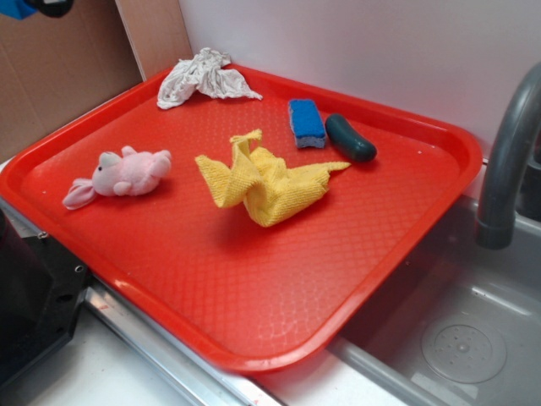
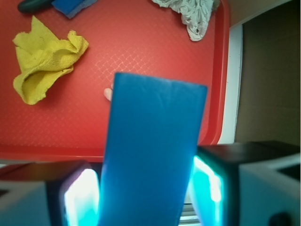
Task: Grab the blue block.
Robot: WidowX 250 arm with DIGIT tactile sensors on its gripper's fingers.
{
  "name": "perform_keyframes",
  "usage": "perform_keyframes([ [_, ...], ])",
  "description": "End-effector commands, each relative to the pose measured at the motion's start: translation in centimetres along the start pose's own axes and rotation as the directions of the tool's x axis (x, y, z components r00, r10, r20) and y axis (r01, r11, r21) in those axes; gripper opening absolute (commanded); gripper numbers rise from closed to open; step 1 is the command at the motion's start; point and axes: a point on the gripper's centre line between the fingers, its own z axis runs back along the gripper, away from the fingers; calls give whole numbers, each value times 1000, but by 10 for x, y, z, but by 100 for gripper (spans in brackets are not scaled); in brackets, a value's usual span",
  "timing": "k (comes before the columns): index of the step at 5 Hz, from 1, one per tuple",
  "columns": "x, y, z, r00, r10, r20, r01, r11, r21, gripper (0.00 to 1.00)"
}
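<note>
The blue block, a smooth mid-blue brick, fills the middle of the wrist view. My gripper is shut on it, one pad pressed against each long side. It hangs well above the red tray. In the exterior view only a sliver of the blue block and the dark gripper shows at the top left corner, beyond the tray's left edge.
On the tray lie a pink plush toy, a yellow cloth, a white rag, a blue sponge and a dark green pickle. A grey faucet and a sink stand to the right.
</note>
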Motion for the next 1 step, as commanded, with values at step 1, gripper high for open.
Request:
perform_keyframes([
  [1, 4, -6, 3, 999, 19, 28, -18, 1000, -3, 0],
])
